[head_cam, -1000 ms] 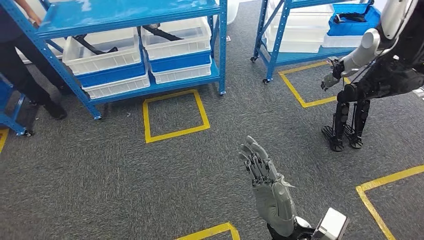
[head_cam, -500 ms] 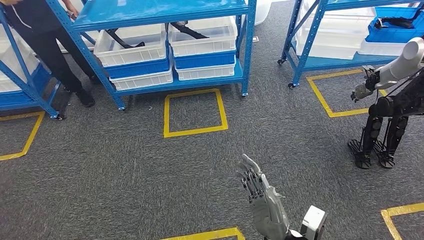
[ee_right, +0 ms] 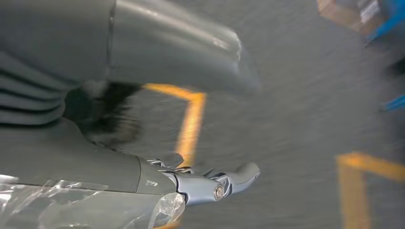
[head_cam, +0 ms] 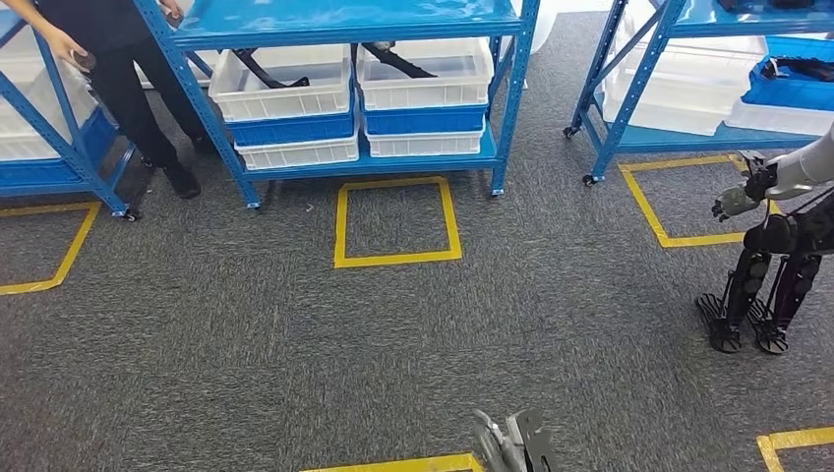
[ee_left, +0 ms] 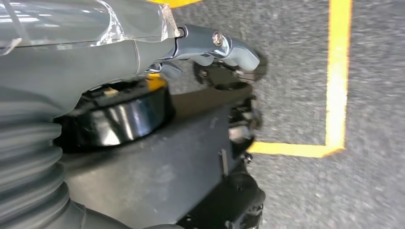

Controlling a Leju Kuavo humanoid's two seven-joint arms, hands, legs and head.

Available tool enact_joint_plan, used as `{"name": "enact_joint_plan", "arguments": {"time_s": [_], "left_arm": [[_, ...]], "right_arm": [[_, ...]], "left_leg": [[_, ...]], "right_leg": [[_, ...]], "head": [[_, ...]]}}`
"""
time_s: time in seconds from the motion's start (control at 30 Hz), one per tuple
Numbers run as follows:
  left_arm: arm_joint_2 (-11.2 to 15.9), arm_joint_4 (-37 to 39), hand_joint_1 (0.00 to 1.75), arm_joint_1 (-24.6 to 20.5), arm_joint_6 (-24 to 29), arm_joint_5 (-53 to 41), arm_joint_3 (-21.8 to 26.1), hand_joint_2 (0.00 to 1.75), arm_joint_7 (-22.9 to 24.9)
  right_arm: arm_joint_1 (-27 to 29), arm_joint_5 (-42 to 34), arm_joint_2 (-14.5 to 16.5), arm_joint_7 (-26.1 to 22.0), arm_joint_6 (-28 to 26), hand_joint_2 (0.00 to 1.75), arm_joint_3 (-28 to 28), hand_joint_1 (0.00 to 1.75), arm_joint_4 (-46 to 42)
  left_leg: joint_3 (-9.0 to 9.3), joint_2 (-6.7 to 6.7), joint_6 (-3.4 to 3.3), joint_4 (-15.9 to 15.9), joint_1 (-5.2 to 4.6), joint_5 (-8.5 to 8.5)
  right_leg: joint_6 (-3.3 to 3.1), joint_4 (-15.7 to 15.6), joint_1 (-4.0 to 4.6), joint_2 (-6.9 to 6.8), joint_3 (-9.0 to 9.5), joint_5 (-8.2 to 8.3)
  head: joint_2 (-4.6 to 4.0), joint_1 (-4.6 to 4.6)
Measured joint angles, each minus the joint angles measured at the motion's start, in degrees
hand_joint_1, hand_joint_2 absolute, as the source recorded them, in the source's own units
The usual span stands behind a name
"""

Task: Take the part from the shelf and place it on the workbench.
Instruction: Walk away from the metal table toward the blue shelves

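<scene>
In the head view we face a blue shelf (head_cam: pixel 344 20) across grey carpet (head_cam: pixel 246 334). Its lower level carries two stacks of white and blue bins (head_cam: pixel 285 108). A dark strap-like part (head_cam: pixel 258 71) lies in the left top bin, and a second one (head_cam: pixel 398 61) lies in the right top bin. A yellow floor square (head_cam: pixel 397 220) is marked just in front of the shelf.

At the bottom edge of the head view we see only the tips of the right hand (head_cam: pixel 506 447). The right wrist view shows this hand (ee_right: pixel 200 183) over the carpet, holding nothing; the picture is blurred, and we cannot tell how its fingers (ee_right: pixel 241 174) lie. The left wrist view shows the left hand (ee_left: pixel 215 50) hanging beside dark body parts, holding nothing, thumb extended; its finger spread is unclear.

A person (head_cam: pixel 108 59) stands at the left end of the shelf. A second shelf (head_cam: pixel 688 59) stands at the right, and another robot (head_cam: pixel 777 246) stands near it, well apart from the path to the bins.
</scene>
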State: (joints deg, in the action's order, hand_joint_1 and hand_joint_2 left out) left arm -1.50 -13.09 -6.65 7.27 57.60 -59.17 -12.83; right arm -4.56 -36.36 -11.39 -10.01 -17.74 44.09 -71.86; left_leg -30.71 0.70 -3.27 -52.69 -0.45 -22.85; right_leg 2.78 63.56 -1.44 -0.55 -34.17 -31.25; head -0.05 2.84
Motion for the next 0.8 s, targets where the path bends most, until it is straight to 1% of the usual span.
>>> {"name": "enact_joint_plan", "arguments": {"time_s": [0.03, 0.07, 0.1, 0.13, 0.17, 0.2, 0.23, 0.27, 0.3, 0.37, 0.4, 0.43, 0.47, 0.5, 0.53, 0.57, 0.6, 0.63, 0.67, 0.7, 0.73, 0.77, 0.8], "left_arm": [[0.0, 0.0, 0.00, 0.0, -0.1, 0.0, 0.0, 1.75, -0.2], [-0.1, 0.0, 0.00, 0.0, -0.1, 0.0, 0.0, 1.75, -0.3], [-0.1, 0.0, 0.00, 0.1, -0.1, 0.1, 0.0, 1.75, -0.3], [-0.1, 0.0, 0.00, 0.1, -0.1, 0.1, 0.0, 1.75, -0.1], [-0.1, 0.0, 0.00, 0.2, -0.1, 0.0, 0.0, 1.75, 0.1], [-0.1, 0.0, 0.00, 0.2, -0.2, 0.0, 0.0, 1.75, 0.4], [0.0, 0.0, 0.00, 0.1, -0.2, 0.0, 0.0, 1.75, 0.8], [0.0, 0.0, 0.00, 0.1, -0.3, -0.1, 0.0, 1.75, 1.2], [0.1, 0.0, 0.00, 0.1, -0.4, -0.3, 0.0, 1.75, 1.7], [0.2, 0.0, 0.00, 0.0, -0.5, -0.7, -0.1, 1.75, 2.2], [0.2, 0.0, 0.00, 0.1, -0.6, -1.0, -0.2, 1.75, 2.4], [0.2, 0.0, 0.00, 0.1, -0.6, -1.5, -0.1, 1.75, 2.5], [0.3, 0.0, 0.00, 0.3, -0.7, -2.2, 0.0, 1.75, 2.7], [0.4, 0.0, 0.00, 0.5, -0.8, -3.1, 0.2, 1.75, 2.9], [0.4, 0.0, 0.00, 0.8, -0.9, -4.1, 0.6, 1.75, 3.1], [0.5, 0.0, 0.00, 1.2, -1.0, -5.2, 1.0, 1.75, 3.3], [0.6, 0.0, 0.00, 1.8, -1.2, -6.3, 1.4, 1.75, 3.5], [0.6, 0.0, 0.00, 2.4, -1.3, -7.4, 1.9, 1.75, 3.8], [0.7, 0.0, 0.00, 2.9, -1.5, -8.5, 2.5, 1.75, 4.0], [0.7, 0.0, 0.00, 3.4, -1.6, -9.6, 3.1, 1.75, 4.2], [0.9, 0.0, 0.00, 3.9, -1.7, -10.7, 3.8, 1.75, 4.4], [1.0, 0.0, 0.00, 4.3, -1.8, -11.8, 4.6, 1.75, 4.6], [1.1, 0.0, 0.00, 4.8, -2.0, -13.0, 5.3, 1.75, 4.8]], "right_arm": [[0.0, -1.7, 0.8, -0.6, 0.8, 1.75, 0.3, 0.00, 5.1], [0.0, -2.9, 1.6, -0.7, 1.1, 1.75, 0.6, 0.00, 9.8], [0.1, -3.6, 2.4, -0.2, 1.3, 1.75, 0.9, 0.00, 14.2], [0.3, -4.0, 3.2, 0.6, 1.1, 1.75, 1.2, 0.00, 18.2], [0.4, -4.1, 3.9, 1.7, 0.7, 1.75, 1.5, 0.00, 21.9], [0.4, -3.9, 4.5, 3.2, 0.3, 1.75, 1.8, 0.00, 25.2], [0.4, -3.5, 5.2, 4.8, -0.2, 1.75, 2.2, 0.00, 28.2], [0.4, -2.9, 5.9, 7.1, -0.5, 1.75, 2.7, 0.00, 30.9], [0.4, -2.1, 6.6, 9.9, -0.7, 1.75, 3.3, 0.00, 33.4], [0.3, -0.3, 7.7, 15.7, -0.6, 1.75, 4.6, 0.00, 37.6], [0.2, 0.6, 8.1, 17.9, -0.4, 1.75, 5.1, 0.00, 39.3], [0.2, 1.5, 8.6, 19.5, -0.1, 1.75, 5.5, 0.00, 40.8], [0.2, 2.5, 8.9, 20.5, 0.3, 1.75, 5.7, 0.00, 42.1], [0.2, 3.4, 9.2, 21.2, 0.7, 1.75, 5.7, 0.00, 43.2], [0.1, 4.2, 9.5, 21.4, 1.1, 1.75, 5.7, 0.00, 44.3], [0.1, 5.0, 9.7, 21.5, 1.4, 1.75, 5.6, 0.00, 45.1], [-0.1, 5.8, 9.9, 21.4, 1.8, 1.75, 5.5, 0.00, 45.8], [-0.2, 6.5, 10.1, 21.3, 2.2, 1.75, 5.3, 0.00, 46.3], [-0.4, 7.1, 10.3, 21.1, 2.5, 1.75, 5.0, 0.00, 46.7], [-0.5, 7.8, 10.5, 20.9, 2.9, 1.75, 4.6, 0.00, 47.0], [-0.6, 8.5, 10.8, 20.6, 3.2, 1.75, 4.2, 0.00, 47.1], [-0.6, 9.1, 11.0, 20.3, 3.5, 1.75, 3.7, 0.00, 47.3], [-0.6, 9.8, 11.1, 20.1, 3.9, 1.75, 3.2, 0.00, 47.5]], "left_leg": [[0.03, 0.10, -0.15, 0.0, -0.03, -0.05], [0.08, 0.25, -0.21, 0.0, -0.07, -0.13], [0.14, 0.43, -0.24, -0.1, -0.09, -0.23], [0.25, 0.63, -0.17, -0.1, -0.07, -0.36], [0.42, 0.80, -0.01, -0.2, -0.01, -0.55], [0.57, 0.91, 0.27, -0.4, 0.01, -0.84], [0.64, 0.97, 0.63, -0.7, -0.06, -1.24], [0.70, 0.95, 0.95, -0.9, -0.14, -1.61], [0.74, 0.90, 1.20, -1.1, -0.24, -1.92], [0.87, 0.83, 1.45, -1.3, -0.16, -2.26], [0.81, 0.71, 1.64, -1.7, -0.03, -2.61], [0.36, 0.54, 1.93, -3.0, 0.11, -3.50], [-0.72, 0.35, 2.30, -5.6, 0.23, -5.04], [-2.38, 0.15, 2.64, -9.3, 0.32, -7.01], [-4.41, 0.06, 2.90, -13.7, 0.38, -9.01], [-6.22, 0.02, 3.03, -17.4, 0.43, -10.40], [-7.19, 0.00, 3.01, -19.3, 0.43, -10.70], [-7.05, -0.01, 2.85, -18.9, 0.41, -9.90], [-5.77, -0.03, 2.54, -16.0, 0.36, -8.17], [-3.64, -0.13, 2.03, -11.6, 0.18, -6.01], [-1.55, -0.27, 1.43, -7.2, -0.07, -4.24], [0.00, -0.48, 0.99, -3.8, -0.37, -3.04], [0.86, -0.68, 0.70, -1.8, -0.65, -2.47]], "right_leg": [[0.06, 4.0, 0.02, 0.04, -2.14, -1.67], [0.15, 7.0, 0.01, 0.06, -3.95, -2.57], [0.23, 8.3, -0.02, 0.06, -4.89, -2.40], [0.31, 7.1, -0.09, 0.06, -4.62, -1.05], [0.39, 3.9, -0.19, 0.06, -3.31, 1.03], [0.46, -0.3, -0.31, 0.08, -1.49, 3.05], [0.36, -3.9, -0.36, 0.21, 0.14, 4.59], [0.13, -6.2, -0.34, 0.34, 1.19, 5.34], [-0.20, -7.2, -0.24, 0.48, 1.65, 5.50], [-1.00, -7.1, -0.06, 0.59, 1.73, 5.41], [-1.29, -7.1, -0.04, 0.54, 1.80, 5.41], [-1.60, -7.1, -0.08, 0.48, 1.86, 5.40], [-1.84, -7.2, -0.15, 0.41, 1.92, 5.41], [-2.00, -7.2, -0.13, 0.37, 1.96, 5.37], [-2.13, -7.2, -0.12, 0.35, 1.97, 5.33], [-2.20, -7.2, -0.09, 0.35, 2.01, 5.29], [-2.24, -7.2, -0.06, 0.37, 2.09, 5.23], [-2.26, -7.2, 0.00, 0.38, 2.22, 5.17], [-2.27, -7.2, 0.09, 0.38, 2.40, 5.10], [-2.26, -7.2, 0.15, 0.37, 2.57, 5.05], [-2.19, -7.2, 0.24, 0.33, 2.71, 4.98], [-2.05, -7.2, 0.29, 0.32, 2.79, 4.88], [-1.88, -7.2, 0.30, 0.32, 2.84, 4.78]], "head": [[0.01, -0.02], [0.01, -0.02], [0.01, -0.02], [0.01, -0.02], [0.01, 0.00], [0.01, -0.01], [0.01, -0.02], [0.01, 0.00], [0.01, 0.02], [0.01, 0.05], [0.01, 0.07], [0.01, 0.09], [0.01, 0.12], [0.01, 0.14], [0.01, 0.15], [0.01, 0.16], [0.01, 0.15], [0.01, 0.16], [0.01, 0.16], [0.01, 0.16], [0.01, 0.17], [0.01, 0.18], [0.01, 0.19]]}}
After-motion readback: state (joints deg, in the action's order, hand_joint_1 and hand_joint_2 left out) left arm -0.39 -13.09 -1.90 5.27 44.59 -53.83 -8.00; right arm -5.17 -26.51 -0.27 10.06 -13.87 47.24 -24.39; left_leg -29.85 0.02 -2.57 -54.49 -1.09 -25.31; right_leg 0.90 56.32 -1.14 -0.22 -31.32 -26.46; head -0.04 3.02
